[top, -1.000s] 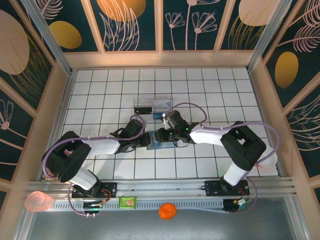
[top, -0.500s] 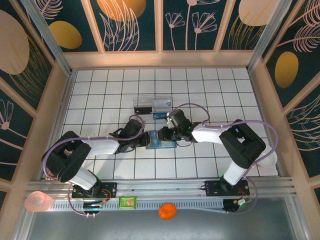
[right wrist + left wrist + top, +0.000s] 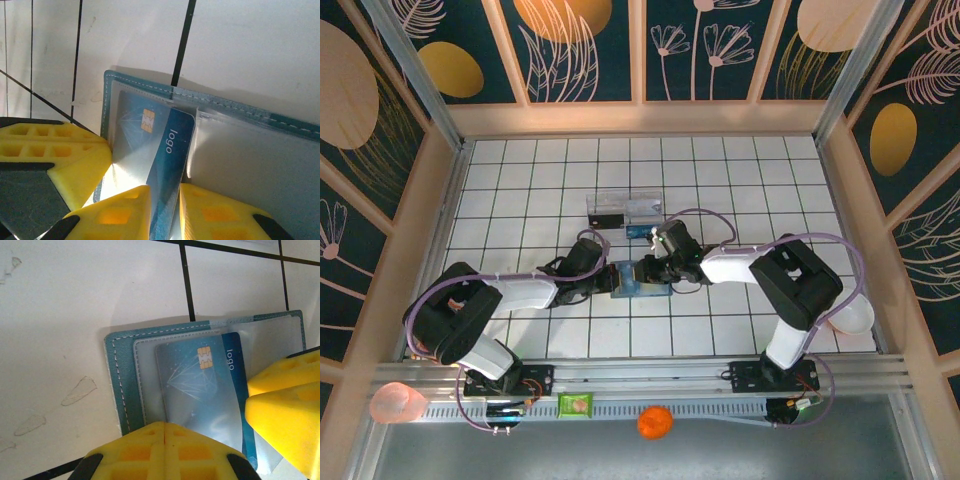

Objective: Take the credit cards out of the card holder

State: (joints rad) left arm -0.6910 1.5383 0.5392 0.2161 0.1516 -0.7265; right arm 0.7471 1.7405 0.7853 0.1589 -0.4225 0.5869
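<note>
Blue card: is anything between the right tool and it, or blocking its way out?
Nothing visible between them. Fingers of the right tool flank the blue card. The clear pocket of the card holder covers part of it, and the shut left tool rests at the holder's end.

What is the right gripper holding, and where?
The right gripper holds nothing yet; its fingers straddle the blue credit card at the end away from its chip.

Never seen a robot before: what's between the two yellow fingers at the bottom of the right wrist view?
The blue credit card, on the open card holder, runs between the right end effector's fingers; the right wrist view shows it.
</note>
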